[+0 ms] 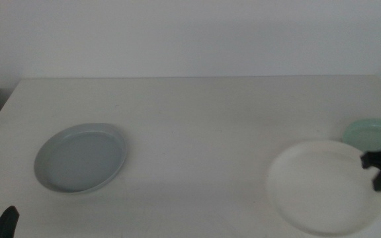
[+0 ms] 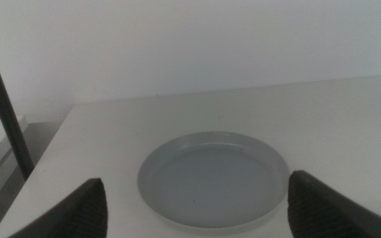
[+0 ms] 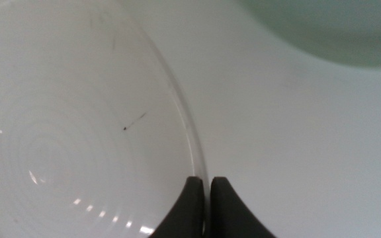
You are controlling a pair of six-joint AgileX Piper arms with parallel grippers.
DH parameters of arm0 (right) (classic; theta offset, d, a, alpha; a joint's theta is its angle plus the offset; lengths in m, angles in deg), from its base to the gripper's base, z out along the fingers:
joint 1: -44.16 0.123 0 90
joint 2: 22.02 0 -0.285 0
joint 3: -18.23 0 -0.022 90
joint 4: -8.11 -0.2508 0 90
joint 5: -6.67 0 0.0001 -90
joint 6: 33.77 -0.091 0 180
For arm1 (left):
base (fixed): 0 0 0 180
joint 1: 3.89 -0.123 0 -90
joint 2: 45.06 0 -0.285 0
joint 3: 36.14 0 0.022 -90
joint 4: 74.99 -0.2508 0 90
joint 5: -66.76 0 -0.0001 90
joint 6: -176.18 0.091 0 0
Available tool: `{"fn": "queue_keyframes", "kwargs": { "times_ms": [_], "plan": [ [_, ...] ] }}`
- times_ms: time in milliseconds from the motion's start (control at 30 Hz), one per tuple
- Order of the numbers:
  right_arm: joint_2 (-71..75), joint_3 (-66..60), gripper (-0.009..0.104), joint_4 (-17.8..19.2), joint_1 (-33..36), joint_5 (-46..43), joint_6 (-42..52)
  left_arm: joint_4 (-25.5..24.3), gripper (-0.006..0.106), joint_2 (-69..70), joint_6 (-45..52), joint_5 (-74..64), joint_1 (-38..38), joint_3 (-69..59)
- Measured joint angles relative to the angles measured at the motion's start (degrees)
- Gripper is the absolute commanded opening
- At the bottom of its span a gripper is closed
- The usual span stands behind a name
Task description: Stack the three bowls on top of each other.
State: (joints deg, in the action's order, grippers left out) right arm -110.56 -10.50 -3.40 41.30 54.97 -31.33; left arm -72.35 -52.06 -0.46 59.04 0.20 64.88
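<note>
A: The right gripper (image 3: 204, 198) pinches the white bowl's (image 1: 323, 192) rim at three o'clock; the green bowl (image 1: 374, 134) sits at its one o'clock.

B: It should lift level. The left gripper (image 2: 194, 211) waits, jaws wide, near the grey bowl (image 1: 80, 157).

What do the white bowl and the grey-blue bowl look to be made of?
White bowl: looks like glossy glazed ceramic or hard plastic. Small bright glints and faint concentric rings show inside it, and the right gripper is shut on its thin rim. Grey-blue bowl: smooth with a softer sheen and an even colour, and a thin raised rim. It is probably the same kind of ware, though the pictures leave that open.
</note>
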Motion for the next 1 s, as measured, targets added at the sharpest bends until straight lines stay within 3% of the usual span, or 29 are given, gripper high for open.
{"fn": "queue_keyframes", "kwargs": {
  "times_ms": [200,500,700,1000],
  "plan": [
    [1.61,5.55,0.001,-4.41,9.17,2.09,-1.57,0.00,0.105,0.00,0.00,0.00,0.00,0.00],
    [-7.52,15.54,0.001,-4.83,22.42,0.90,-8.33,0.00,0.105,0.00,0.00,0.00,0.00,0.00],
    [-15.30,19.52,0.001,-5.08,26.23,-0.94,-11.11,0.00,0.105,0.00,0.00,0.00,0.00,0.00],
    [-25.16,19.88,0.001,-5.03,26.49,-7.56,-12.41,0.00,0.105,0.00,0.00,0.00,0.00,0.00]
  ]
}}
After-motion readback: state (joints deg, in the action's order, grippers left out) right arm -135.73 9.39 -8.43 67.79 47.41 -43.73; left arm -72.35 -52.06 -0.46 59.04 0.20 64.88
